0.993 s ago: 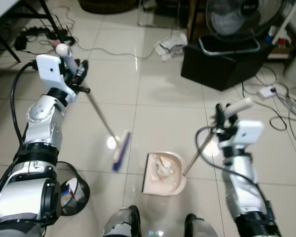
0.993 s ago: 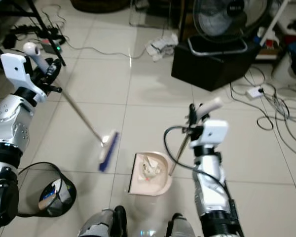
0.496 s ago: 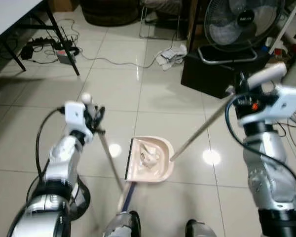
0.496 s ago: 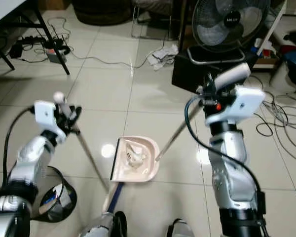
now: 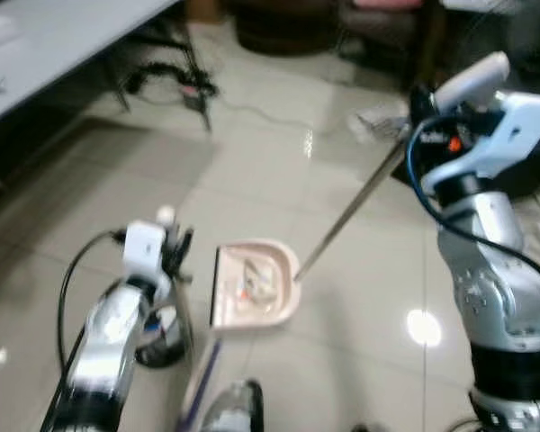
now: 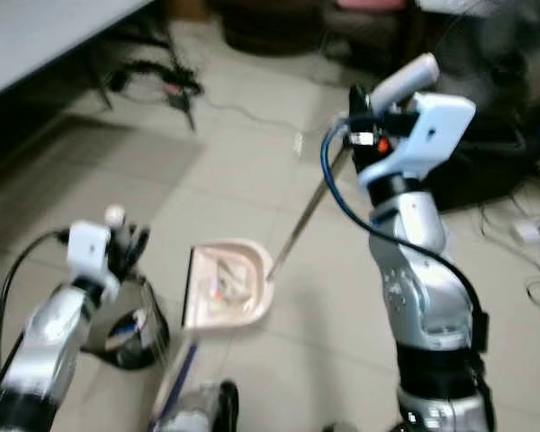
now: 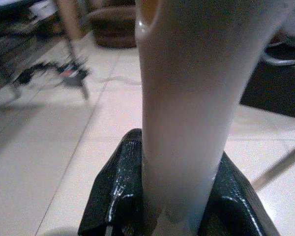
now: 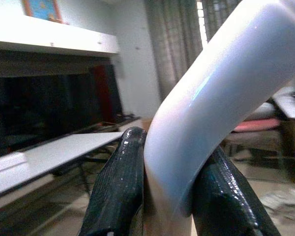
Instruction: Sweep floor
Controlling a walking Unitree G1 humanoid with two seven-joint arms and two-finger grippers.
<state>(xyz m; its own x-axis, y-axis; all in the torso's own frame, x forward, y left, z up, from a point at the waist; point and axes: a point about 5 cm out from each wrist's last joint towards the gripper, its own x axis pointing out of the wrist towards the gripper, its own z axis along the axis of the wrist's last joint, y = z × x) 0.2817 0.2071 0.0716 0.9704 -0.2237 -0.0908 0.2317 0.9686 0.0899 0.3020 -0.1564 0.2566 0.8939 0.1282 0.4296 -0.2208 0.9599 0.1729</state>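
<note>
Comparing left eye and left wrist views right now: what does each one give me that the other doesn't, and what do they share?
Left eye alone: the dustpan with litter in it, held off the floor on its long handle by the right gripper, the small bin beside the left arm, and the broom head down near the robot's feet. Left wrist alone: a close look at the left gripper with its black fingers clamped on the pale broom handle. Both: the tiled floor and the cables under the table.
</note>
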